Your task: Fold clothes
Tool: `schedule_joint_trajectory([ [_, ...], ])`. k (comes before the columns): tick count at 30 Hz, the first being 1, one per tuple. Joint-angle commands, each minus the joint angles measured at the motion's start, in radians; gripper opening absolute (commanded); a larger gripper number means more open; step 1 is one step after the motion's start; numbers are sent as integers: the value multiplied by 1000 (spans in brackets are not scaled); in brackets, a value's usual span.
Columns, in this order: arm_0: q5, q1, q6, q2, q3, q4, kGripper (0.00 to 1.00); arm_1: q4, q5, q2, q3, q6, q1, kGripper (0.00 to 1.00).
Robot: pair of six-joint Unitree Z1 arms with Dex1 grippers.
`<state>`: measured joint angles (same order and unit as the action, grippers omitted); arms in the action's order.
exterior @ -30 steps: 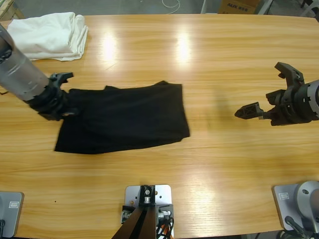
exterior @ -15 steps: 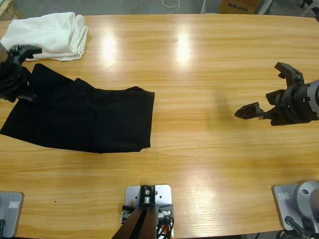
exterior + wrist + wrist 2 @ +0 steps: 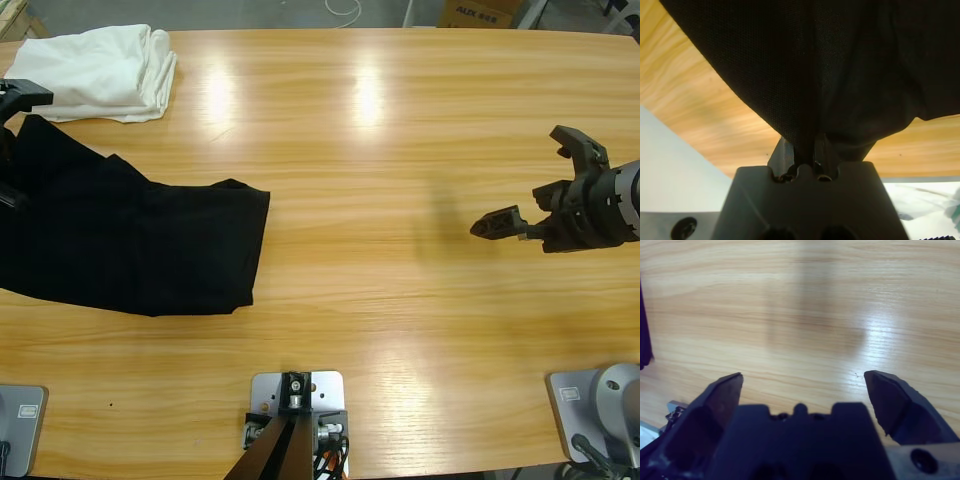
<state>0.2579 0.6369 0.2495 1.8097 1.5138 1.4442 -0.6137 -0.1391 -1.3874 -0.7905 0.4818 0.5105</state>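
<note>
Folding looks nearly done: the polo shirt (image 3: 130,245) is lying as a compact dark rectangle at the desk's (image 3: 400,150) left end, just below the folded white cloth (image 3: 100,70), with tidying or placing apparently left. The left gripper (image 3: 807,152) is clamping its jaws on the shirt's edge, while the right gripper (image 3: 535,185) is hovering well apart, jaws spread wide and empty.

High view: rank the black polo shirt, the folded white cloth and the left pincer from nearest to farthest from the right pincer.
From the right pincer, open at the table's right side:
1. Black polo shirt, lying folded on the left part of the table; its right edge comes closest.
2. Folded white cloth, at the far left corner.
3. Left pincer, at the left edge, shut on the shirt.
</note>
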Motion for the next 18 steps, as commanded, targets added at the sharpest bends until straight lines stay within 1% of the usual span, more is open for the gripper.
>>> schedule_joint_trajectory([
  [1, 16, 12, -21, 29, 103, 53, 0, 23, -4, -49, 5, 6, 5, 1000],
  [3, 9, 13, -26, 34, 123, 57, 0, 23, -4, -52, 5, 6, 5, 1000],
  [7, 7, 18, -39, 45, 119, 86, 0, 23, -4, -45, 7, 6, 5, 1000],
  [11, 8, 43, -52, 59, 133, 99, 0, 23, -4, -49, 6, 6, 5, 1000],
  [18, -36, 133, -53, 169, 274, 110, 0, 23, -4, -49, 7, 5, 5, 1000],
])
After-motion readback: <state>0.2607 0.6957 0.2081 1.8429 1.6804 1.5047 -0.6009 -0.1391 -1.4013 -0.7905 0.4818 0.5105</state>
